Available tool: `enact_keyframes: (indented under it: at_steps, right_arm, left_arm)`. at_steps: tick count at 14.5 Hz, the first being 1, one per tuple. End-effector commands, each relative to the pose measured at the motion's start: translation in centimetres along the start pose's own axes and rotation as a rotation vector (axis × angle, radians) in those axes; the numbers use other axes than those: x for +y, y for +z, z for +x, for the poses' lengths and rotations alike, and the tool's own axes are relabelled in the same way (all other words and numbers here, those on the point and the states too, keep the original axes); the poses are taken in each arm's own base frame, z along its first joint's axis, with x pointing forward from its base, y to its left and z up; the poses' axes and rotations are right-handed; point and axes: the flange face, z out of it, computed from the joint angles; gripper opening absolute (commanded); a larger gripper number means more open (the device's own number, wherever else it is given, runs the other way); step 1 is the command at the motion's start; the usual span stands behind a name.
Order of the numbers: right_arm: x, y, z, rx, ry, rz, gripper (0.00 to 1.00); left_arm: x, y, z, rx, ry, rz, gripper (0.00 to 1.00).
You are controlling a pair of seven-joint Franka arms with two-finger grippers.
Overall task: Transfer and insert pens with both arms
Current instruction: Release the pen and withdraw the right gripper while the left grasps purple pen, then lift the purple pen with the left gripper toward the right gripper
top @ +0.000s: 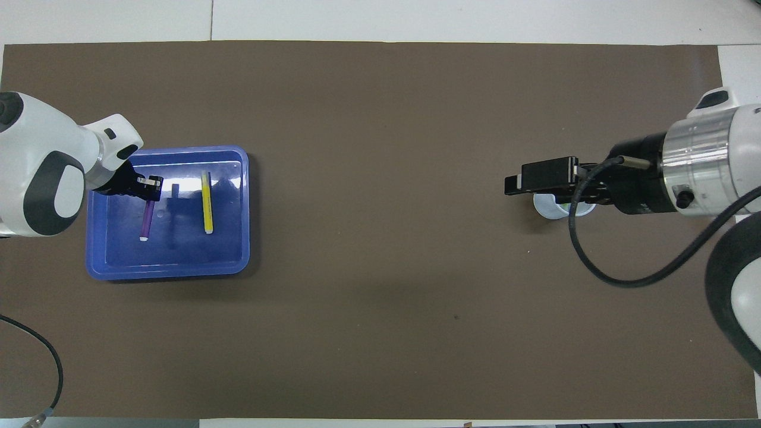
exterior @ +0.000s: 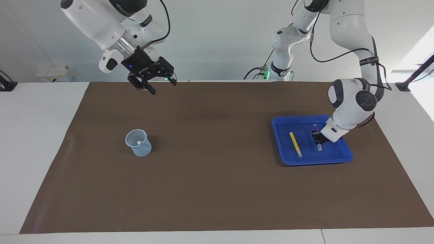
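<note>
In the overhead view the right gripper (top: 523,178) hides most of the cup (top: 550,211).

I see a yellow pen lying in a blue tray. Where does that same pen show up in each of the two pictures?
Facing view: the yellow pen lies in the blue tray at the picture's right, beside the purple pen.
Overhead view: the yellow pen is at the picture's left, in the same tray.
Shared landmark: the blue tray, at the left arm's end of the table.
</note>
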Motion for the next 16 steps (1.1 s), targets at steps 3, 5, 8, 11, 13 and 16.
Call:
enact_keyframes:
  at_steps: [3,5,8,11,13,16]
  right_arm:
    - [-2.1,1.6,-0.8,-0.001,0.196,0.116,1.0]
    - [-2.9,2.1,-1.1,0.011,0.212,0.142,1.0]
    - [-5.3,3.4,-1.9,0.043,0.289,0.174,1.0]
    - [-6.7,5.1,-3.0,0.083,0.301,0.196,1.0]
    - [-7.3,6.7,-3.8,0.125,0.287,0.21,1.0]
    - [-8.5,8.6,-4.7,0.175,0.27,0.234,1.0]
  left_arm:
    - [4.7,-7.2,0.5,-0.085,-0.282,-0.091,0.0]
    - [7.2,-9.4,0.3,-0.143,-0.546,-0.174,0.0]
    - [13.1,-11.4,-0.1,-0.204,-0.818,-0.241,0.0]
    - [17.3,-13.7,-0.7,-0.268,-1.031,-0.325,0.0]
    - [19.9,-15.2,-1.6,-0.338,-1.117,-0.409,0.0]
    - [22.2,-16.0,-3.2,-0.437,-1.229,-0.483,0.0]
